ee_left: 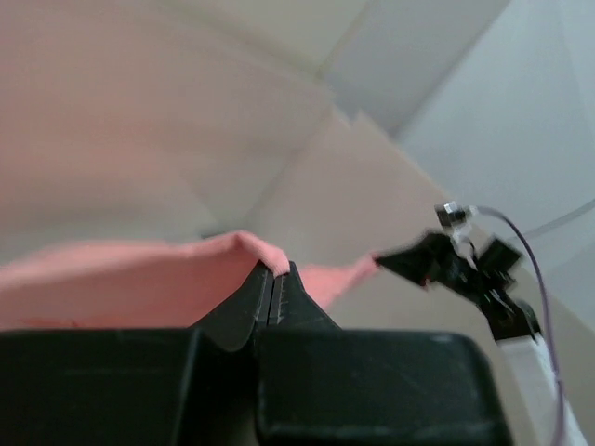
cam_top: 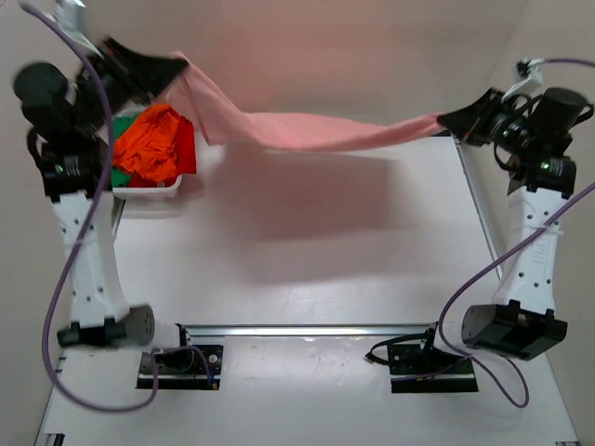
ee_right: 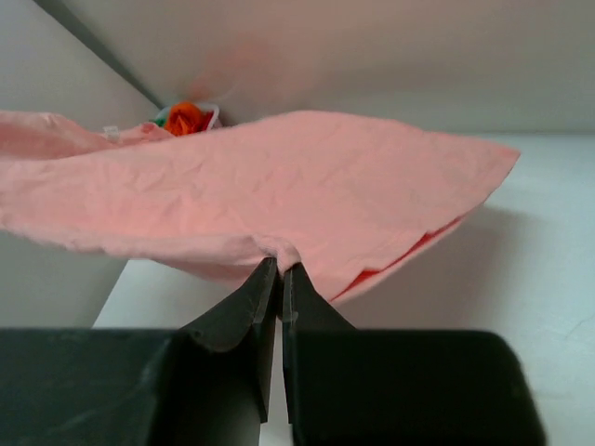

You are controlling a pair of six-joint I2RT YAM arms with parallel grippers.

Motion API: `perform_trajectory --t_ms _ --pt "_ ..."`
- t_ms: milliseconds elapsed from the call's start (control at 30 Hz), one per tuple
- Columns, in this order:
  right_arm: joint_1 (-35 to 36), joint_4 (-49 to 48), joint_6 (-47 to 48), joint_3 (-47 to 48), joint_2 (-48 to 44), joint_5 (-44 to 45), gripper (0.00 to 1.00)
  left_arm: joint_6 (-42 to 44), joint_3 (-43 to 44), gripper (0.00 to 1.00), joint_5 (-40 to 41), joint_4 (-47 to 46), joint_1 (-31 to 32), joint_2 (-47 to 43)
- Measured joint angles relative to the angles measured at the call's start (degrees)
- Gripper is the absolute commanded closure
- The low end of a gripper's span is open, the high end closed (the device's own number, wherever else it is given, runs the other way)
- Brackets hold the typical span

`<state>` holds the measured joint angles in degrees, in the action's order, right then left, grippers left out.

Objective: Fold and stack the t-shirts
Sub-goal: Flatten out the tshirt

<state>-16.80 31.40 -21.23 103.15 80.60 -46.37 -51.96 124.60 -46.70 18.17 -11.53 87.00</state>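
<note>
The salmon-pink t-shirt (cam_top: 307, 130) hangs stretched in the air between both grippers, across the back of the table. My left gripper (cam_top: 175, 70) is shut on its left end, high at the back left; in the left wrist view (ee_left: 271, 269) the cloth (ee_left: 112, 279) is pinched at the fingertips. My right gripper (cam_top: 444, 119) is shut on its right end; in the right wrist view (ee_right: 281, 264) the shirt (ee_right: 279, 177) spreads out ahead. The orange, red and green shirts (cam_top: 153, 144) lie bunched in a white tray (cam_top: 149, 192) at the back left.
The white table (cam_top: 307, 269) lies under the shirt, carrying its shadow. A metal rail (cam_top: 307, 330) runs along the near edge between the arm bases. The right arm (ee_left: 465, 269) shows in the left wrist view. Beige walls rise behind.
</note>
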Motion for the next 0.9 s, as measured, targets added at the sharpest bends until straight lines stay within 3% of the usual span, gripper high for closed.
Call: perform_trajectory --t_ms 200,400,500,633,900 --pt "0.0 1.7 2.0 -29.6 -11.0 4.4 1.00 8.8 -48.0 0.99 9.7 2.6 9.8 -26.1" --pt "6.8 10.7 0.8 -51.3 -25.2 14.8 1.00 13.0 -80.4 0.99 25.0 14.1 23.6 -40.1" --pt "9.8 15.9 -1.3 -58.9 -34.2 17.4 1.00 12.7 -89.5 0.99 28.6 19.4 25.6 -51.2" --pt "8.6 23.0 -2.5 -63.9 -39.1 20.3 0.99 11.0 -96.7 0.98 29.5 22.7 25.5 -61.2" --pt "6.8 28.5 -3.5 -69.5 -40.9 22.5 1.00 10.3 -98.2 0.97 30.9 23.0 25.4 -57.9"
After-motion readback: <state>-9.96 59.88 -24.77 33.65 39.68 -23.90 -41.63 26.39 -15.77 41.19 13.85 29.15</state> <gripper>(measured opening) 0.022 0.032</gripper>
